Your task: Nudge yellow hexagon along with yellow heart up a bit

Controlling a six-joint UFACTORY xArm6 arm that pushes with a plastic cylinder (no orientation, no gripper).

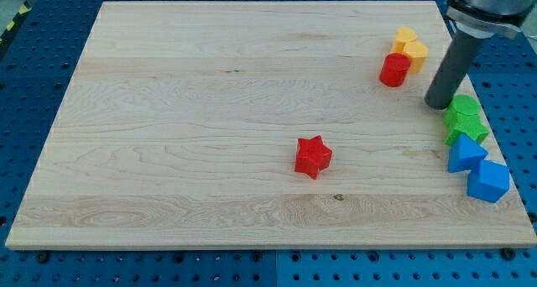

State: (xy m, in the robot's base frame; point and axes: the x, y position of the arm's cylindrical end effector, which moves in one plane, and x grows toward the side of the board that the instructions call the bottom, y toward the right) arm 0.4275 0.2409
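A yellow hexagon (415,54) and a yellow heart (404,38) sit touching near the view's top right, the heart just above and left of the hexagon. A red cylinder (394,70) touches the hexagon's lower left. My tip (438,105) rests on the board to the lower right of the hexagon, apart from it, and just left of the green blocks.
A red star (313,156) lies near the middle. Two green blocks (462,119) sit at the right edge, with a blue triangle (464,153) and a blue cube (487,181) below them. The wooden board (168,111) lies on a blue pegboard.
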